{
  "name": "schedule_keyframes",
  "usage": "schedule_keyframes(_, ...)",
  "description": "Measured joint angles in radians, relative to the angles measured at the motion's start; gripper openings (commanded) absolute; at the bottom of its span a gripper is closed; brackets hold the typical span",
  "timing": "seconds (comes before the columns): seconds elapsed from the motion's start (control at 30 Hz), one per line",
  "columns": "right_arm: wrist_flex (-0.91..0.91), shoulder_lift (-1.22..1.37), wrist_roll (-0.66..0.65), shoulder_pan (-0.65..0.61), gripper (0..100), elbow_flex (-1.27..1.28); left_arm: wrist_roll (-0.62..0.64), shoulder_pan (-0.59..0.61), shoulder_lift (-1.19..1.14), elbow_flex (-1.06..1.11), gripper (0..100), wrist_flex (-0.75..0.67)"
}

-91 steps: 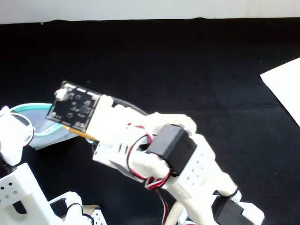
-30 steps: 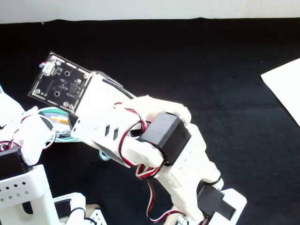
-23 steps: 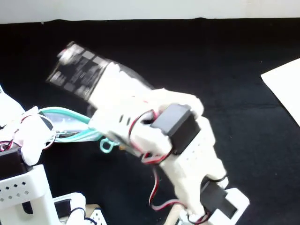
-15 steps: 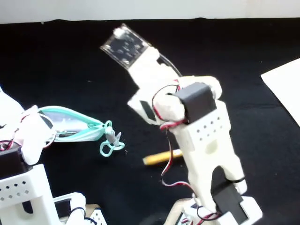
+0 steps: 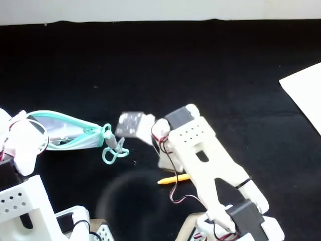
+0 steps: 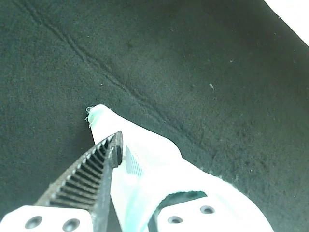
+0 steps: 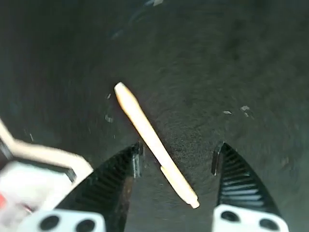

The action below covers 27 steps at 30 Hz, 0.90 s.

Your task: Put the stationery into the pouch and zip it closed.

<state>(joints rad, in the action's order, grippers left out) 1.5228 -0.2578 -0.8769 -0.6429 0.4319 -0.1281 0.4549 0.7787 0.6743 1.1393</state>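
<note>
Well, not everything's packed yet: the slim yellow pen (image 7: pixel 153 141) lies on the black cloth table (image 5: pixel 225 65) near the unzipped mint-trimmed pouch (image 5: pixel 65 131), which the left gripper (image 6: pixel 129 163) pinches; the right gripper (image 7: pixel 177 150) hangs spread above the pen.

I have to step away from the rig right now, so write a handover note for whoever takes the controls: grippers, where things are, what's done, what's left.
Left gripper: shut on one end of the pouch, whose mouth gapes open.
Right gripper: open, low over the pen, one jaw on each side of it, not gripping.
Pen: flat on the black table, outside the pouch, off the zip pull end.
Done: nothing certain; the pouch's contents cannot be made out.
Left: grasp the pen, put it in, zip closed.
</note>
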Motion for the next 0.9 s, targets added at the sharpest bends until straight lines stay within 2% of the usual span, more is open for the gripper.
schedule_keyframes(0.17,0.034,0.000,-0.212,0.008,23.1,0.064,0.000,0.000,0.000,0.000,1,0.000)
schedule_keyframes(0.27,0.020,0.000,-0.281,0.015,23.1,0.129,0.000,0.000,0.000,0.000,1,0.000)
schedule_keyframes(0.6,-0.272,0.000,-0.298,0.020,23.1,0.368,0.000,0.000,0.000,0.000,1,0.000)
schedule_keyframes(0.9,-0.437,0.155,-0.307,0.018,21.7,0.384,0.000,0.000,0.000,0.000,1,0.000)
